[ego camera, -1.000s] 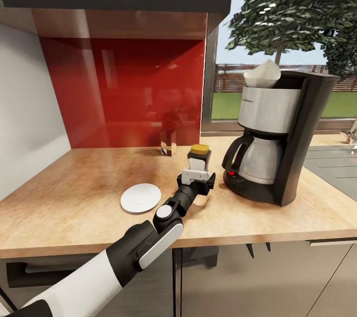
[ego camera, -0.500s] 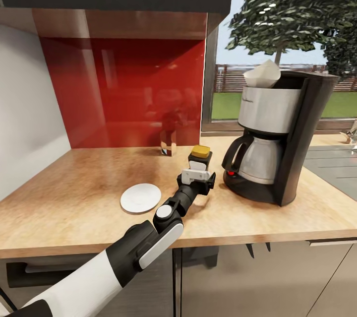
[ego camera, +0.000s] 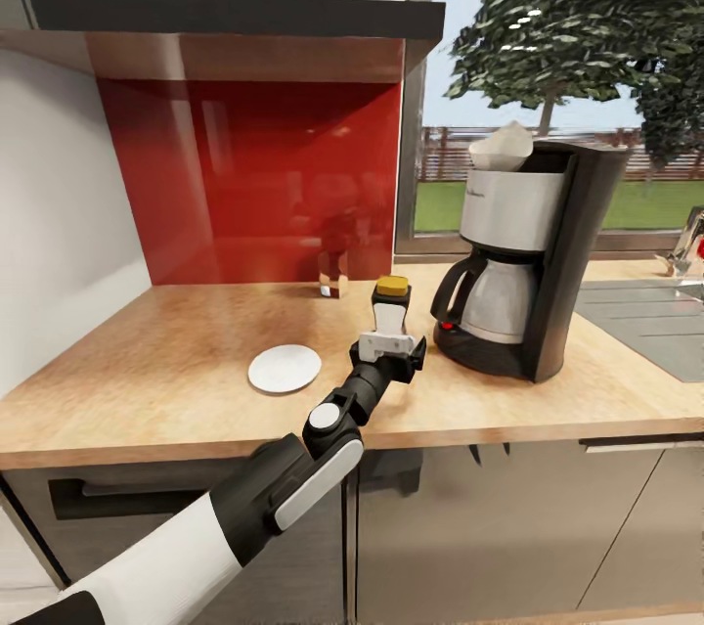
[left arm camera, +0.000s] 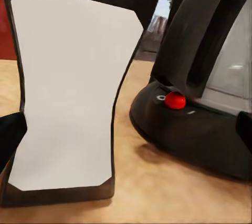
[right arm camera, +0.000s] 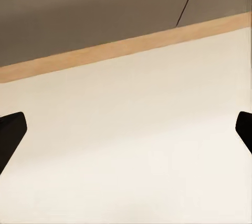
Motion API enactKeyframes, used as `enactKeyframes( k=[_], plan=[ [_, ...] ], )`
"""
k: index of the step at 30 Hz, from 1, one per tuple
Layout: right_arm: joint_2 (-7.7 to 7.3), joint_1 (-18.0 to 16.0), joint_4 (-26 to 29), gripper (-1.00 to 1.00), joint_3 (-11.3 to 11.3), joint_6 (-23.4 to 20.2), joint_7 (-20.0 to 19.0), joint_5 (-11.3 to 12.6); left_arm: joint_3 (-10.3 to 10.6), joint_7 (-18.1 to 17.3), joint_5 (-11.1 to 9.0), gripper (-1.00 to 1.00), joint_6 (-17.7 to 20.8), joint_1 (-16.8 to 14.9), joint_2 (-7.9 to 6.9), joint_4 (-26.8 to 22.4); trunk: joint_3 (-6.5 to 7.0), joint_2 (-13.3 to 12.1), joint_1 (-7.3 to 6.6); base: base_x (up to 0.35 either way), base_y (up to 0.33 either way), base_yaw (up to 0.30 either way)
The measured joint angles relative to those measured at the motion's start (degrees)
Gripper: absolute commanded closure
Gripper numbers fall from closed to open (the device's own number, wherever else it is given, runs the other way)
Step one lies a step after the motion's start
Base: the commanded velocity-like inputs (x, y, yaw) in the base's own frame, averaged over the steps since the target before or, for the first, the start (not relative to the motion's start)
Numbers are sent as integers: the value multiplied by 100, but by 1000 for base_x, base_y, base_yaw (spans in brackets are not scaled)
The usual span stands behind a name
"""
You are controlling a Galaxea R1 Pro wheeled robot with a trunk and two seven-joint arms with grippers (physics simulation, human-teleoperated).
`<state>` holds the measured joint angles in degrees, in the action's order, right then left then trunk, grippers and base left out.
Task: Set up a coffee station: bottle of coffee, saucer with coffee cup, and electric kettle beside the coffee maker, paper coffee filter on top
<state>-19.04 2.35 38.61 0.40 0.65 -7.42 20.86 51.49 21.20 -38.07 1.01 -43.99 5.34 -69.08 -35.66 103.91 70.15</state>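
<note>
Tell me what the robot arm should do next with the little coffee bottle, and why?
Probably pull the left gripper straight back from the bottle of coffee. The bottle stands upright on the kitchen countertop beside the coffee maker, so its job looks done. The wrist view shows the jaws spread wide at the frame edges, not pinching it. The saucer waits bare, needing a cup.

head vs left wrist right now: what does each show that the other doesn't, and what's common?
Head view alone: the saucer, the paper coffee filter atop the coffee maker, the bottle of coffee's yellow cap, the left gripper.

Left wrist alone: the white label close up.

Both: bottle, coffee maker base with red switch, kitchen countertop.
</note>
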Motion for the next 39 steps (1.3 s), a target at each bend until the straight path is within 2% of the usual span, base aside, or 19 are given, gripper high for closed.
enactKeyframes(
  k=[4,24,33,34,37,39],
  plan=[
    [-5,0,-128,-100,0,39,0,-32,85,128,5,-100,124,-129,113,-129,0,0,0,0,0,0],
    [-6,0,-140,-100,0,36,-1,-29,106,161,6,-100,176,-212,114,-234,0,0,0,0,0,0],
    [-1,8,-409,-100,22,279,-19,-183,141,122,5,-100,467,-9,22,-523,0,0,0,0,0,0],
    [-1,9,-591,-100,21,639,-17,-185,148,118,15,-100,741,-8,17,-1095,0,1,-1,0,0,0],
    [0,8,-609,-100,23,670,-21,-190,162,113,6,-100,766,-2,5,-1214,0,0,0,0,0,0],
    [0,9,-618,-100,23,683,-23,-193,274,103,3,-100,779,1,-3,-1321,0,0,0,0,0,0]
  ],
)
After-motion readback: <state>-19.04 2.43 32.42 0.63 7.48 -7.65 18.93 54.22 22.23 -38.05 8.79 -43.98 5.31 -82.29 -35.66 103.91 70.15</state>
